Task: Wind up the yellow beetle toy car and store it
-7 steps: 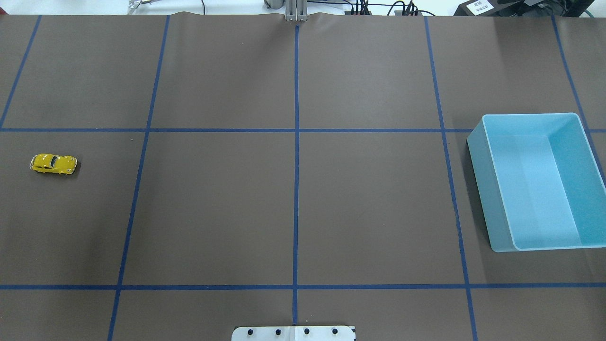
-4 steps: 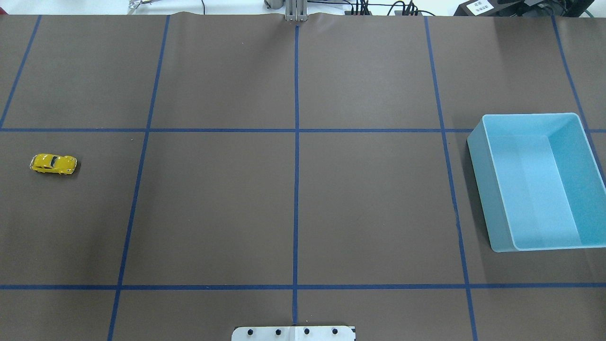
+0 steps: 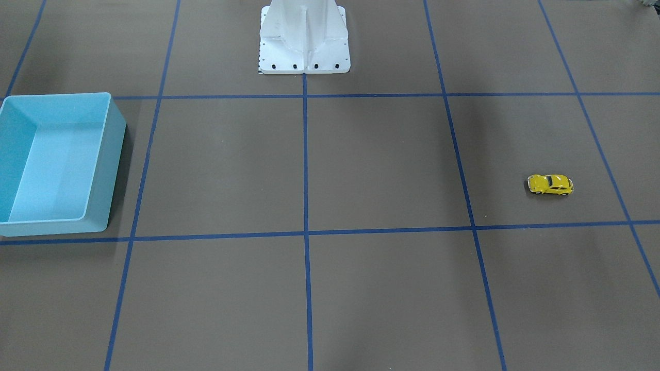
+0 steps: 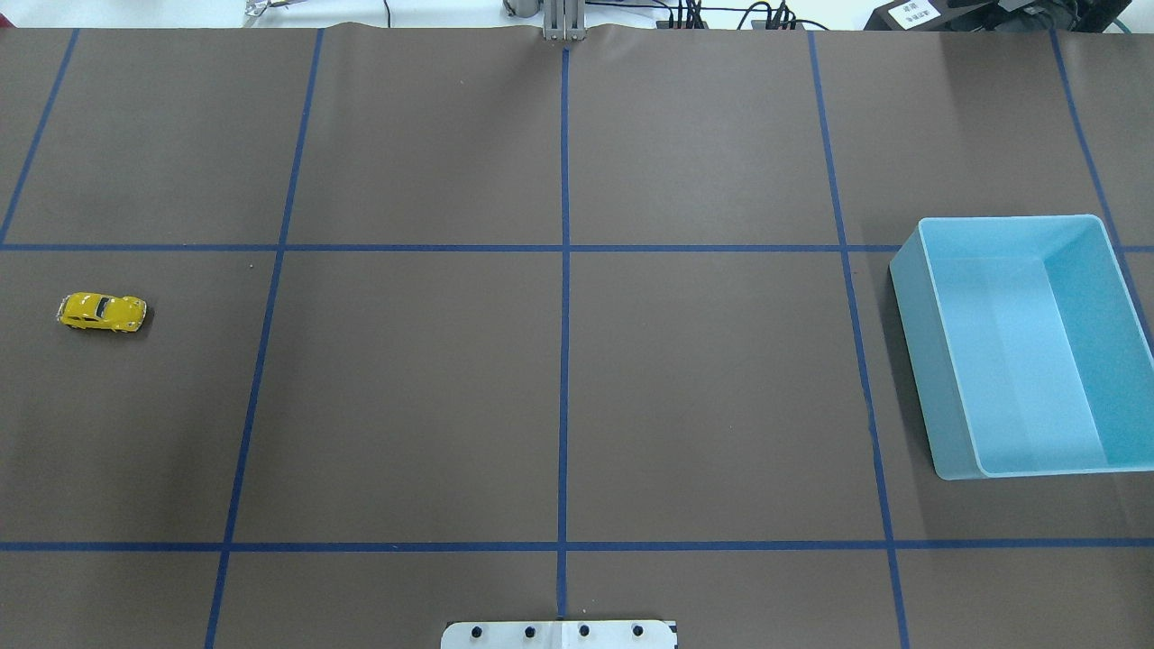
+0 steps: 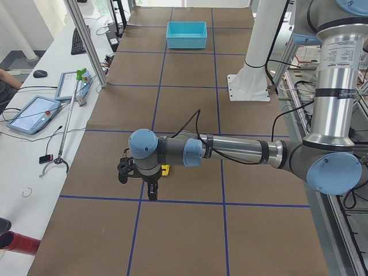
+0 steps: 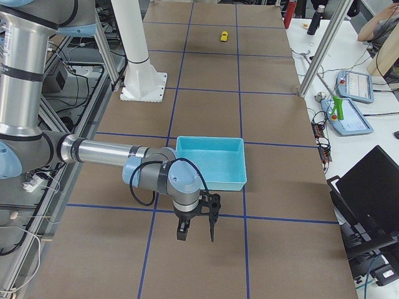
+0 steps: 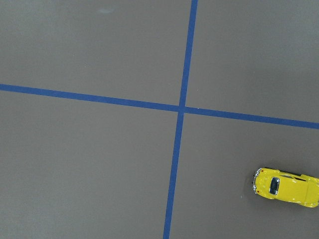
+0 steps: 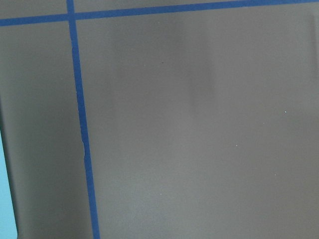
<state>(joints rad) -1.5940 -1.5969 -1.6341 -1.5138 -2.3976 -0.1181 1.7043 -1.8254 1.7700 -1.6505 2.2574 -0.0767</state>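
Observation:
The yellow beetle toy car (image 4: pixel 102 312) stands on its wheels on the brown mat at the far left, alone and untouched (image 3: pixel 550 184). In the left wrist view the car (image 7: pixel 289 186) lies at the lower right corner. My left gripper (image 5: pixel 137 181) hangs above the mat close beside the car (image 5: pixel 165 170), which peeks out behind the wrist. My right gripper (image 6: pixel 196 232) points down just off the right side of the light blue bin (image 6: pixel 212 182). Both grippers show only in the side views; the right one is open, but I cannot tell whether the left one is open or shut.
The light blue bin (image 4: pixel 920 361) sits at the right side of the mat with nothing inside (image 3: pixel 105 170). Blue tape lines divide the mat into squares. The white robot base (image 3: pixel 304 46) stands at the near middle edge. Tablets and cables lie beyond the mat's far edge.

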